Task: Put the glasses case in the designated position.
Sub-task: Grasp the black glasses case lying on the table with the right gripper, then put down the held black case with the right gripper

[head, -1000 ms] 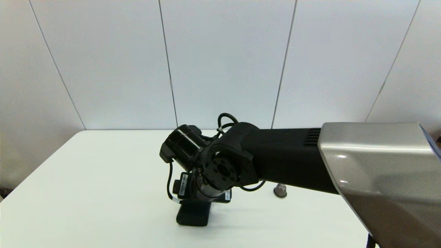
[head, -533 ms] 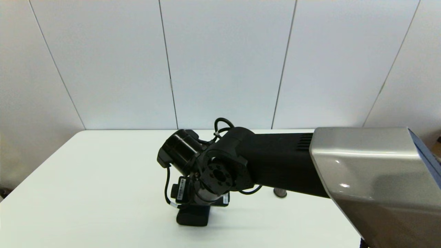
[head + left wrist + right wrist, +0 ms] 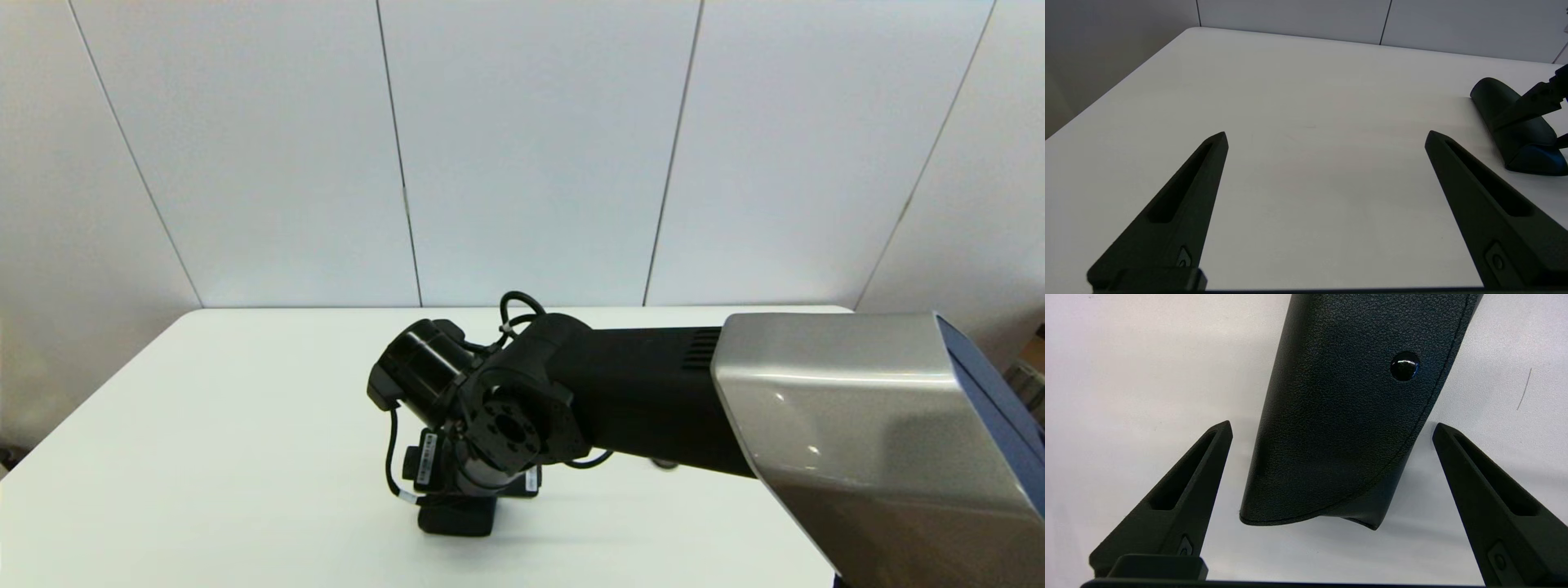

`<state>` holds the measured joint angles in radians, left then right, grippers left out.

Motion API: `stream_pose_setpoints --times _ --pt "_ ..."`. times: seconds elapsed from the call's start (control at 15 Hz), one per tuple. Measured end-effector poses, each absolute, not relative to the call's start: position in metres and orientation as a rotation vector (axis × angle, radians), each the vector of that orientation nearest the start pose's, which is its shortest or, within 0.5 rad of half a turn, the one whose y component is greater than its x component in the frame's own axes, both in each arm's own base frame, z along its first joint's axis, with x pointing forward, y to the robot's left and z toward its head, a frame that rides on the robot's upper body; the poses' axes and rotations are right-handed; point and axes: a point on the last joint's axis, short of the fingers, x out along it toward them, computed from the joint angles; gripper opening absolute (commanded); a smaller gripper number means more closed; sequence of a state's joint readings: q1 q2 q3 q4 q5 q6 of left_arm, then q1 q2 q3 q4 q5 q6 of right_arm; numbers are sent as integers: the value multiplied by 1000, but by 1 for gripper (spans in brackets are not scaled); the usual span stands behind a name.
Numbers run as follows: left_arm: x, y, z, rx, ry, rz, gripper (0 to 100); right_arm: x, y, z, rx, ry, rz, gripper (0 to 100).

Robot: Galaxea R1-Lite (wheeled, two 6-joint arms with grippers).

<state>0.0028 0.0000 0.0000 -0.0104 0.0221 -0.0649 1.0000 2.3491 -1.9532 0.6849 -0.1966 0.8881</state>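
Note:
The glasses case (image 3: 1339, 416), a grained black pouch with a shiny snap dot (image 3: 1404, 366), lies flat on the white table. My right gripper (image 3: 1331, 428) is open, with one finger on each side of the case's end and a gap to each finger. In the head view the right wrist (image 3: 498, 425) hangs over the case (image 3: 457, 516) and hides the fingers. From the left wrist view the case (image 3: 1515, 130) lies off to one side, with a right finger (image 3: 1527, 104) beside it. My left gripper (image 3: 1327, 136) is open above bare table, away from the case.
A small grey knob (image 3: 665, 464) peeks out under the right forearm, to the right of the case. The white table (image 3: 245, 408) ends at a panelled wall behind. The left arm is out of the head view.
The right arm has shifted left and come lower over the case, hiding more of it. The forearm now covers most of the grey knob. The case has not moved.

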Motion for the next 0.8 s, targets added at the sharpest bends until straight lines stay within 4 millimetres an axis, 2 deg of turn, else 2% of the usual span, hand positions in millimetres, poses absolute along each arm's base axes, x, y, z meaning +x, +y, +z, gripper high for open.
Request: stream_pose_setpoints --times 0.8 --pt "-23 0 77 -65 -11 25 100 247 375 125 161 1123 257 0"
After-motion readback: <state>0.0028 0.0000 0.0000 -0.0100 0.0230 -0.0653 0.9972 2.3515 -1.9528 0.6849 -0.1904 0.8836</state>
